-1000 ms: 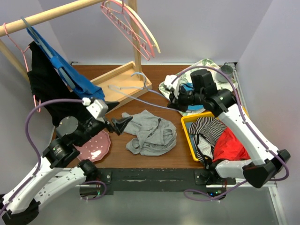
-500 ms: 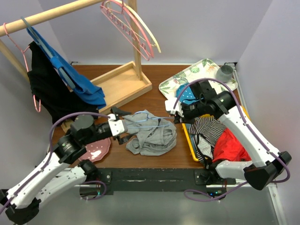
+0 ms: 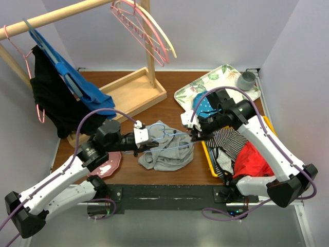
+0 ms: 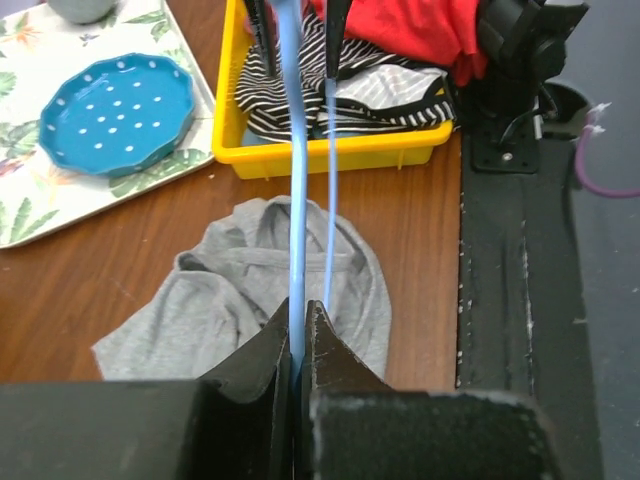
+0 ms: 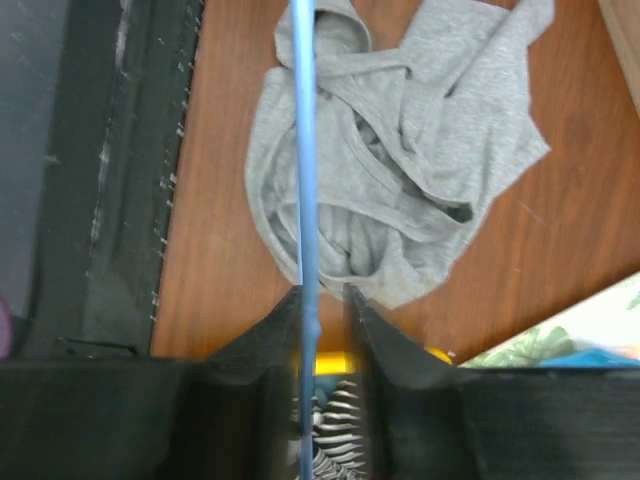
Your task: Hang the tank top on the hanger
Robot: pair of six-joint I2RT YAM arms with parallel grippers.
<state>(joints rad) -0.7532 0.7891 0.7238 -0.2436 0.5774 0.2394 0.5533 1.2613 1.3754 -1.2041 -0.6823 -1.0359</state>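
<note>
Tank top, likely soft and limp, lies crumpled beside the yellow bin; a strap seems the best hold. Thin stiff hanger hangs beside that bin too, left gripper pinching it; whether the right gripper clamps it I cannot tell.

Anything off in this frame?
The tank top lies crumpled on the table, straps twisted and no opening spread. The hanger spans above it, clamped in the left gripper and running between the right gripper fingers. Nothing looks spilled or broken.
</note>
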